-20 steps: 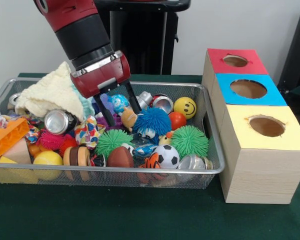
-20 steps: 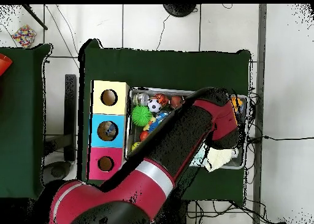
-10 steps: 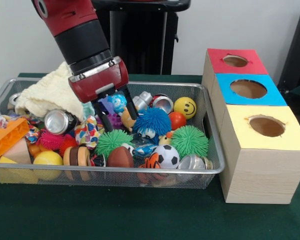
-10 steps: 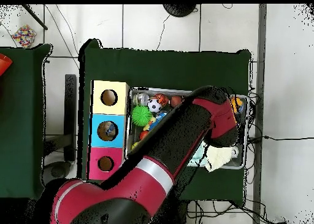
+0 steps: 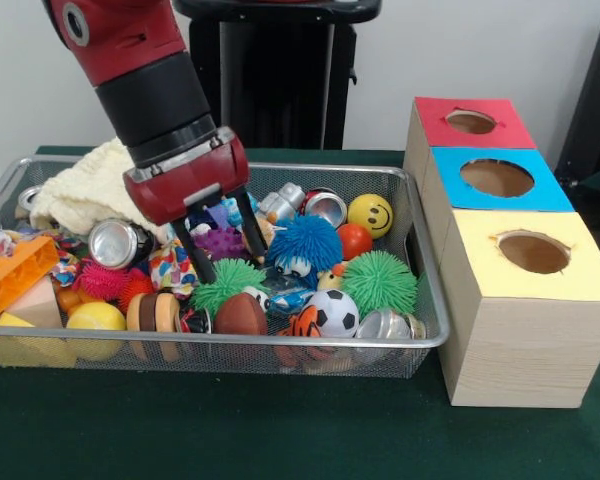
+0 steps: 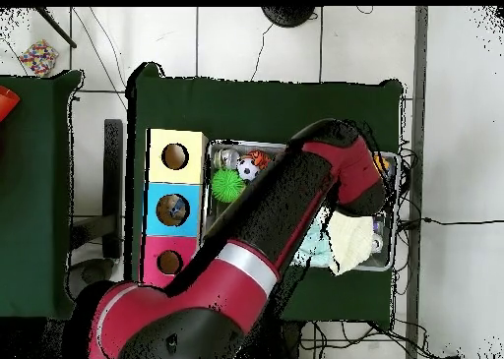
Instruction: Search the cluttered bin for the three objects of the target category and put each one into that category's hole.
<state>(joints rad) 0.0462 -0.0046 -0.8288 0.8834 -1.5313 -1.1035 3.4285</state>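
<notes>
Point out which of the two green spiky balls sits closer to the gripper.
The green spiky ball just below the open gripper, left of the blue fuzzy ball; the other lies further right.

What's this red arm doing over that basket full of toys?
It is digging through a wire basket crammed with balls, cans and soft toys, looking for things to drop into the holes of the three coloured boxes beside it. Right now its hand is open and empty, held just above the toys. Nothing has been picked up at this moment.
</notes>
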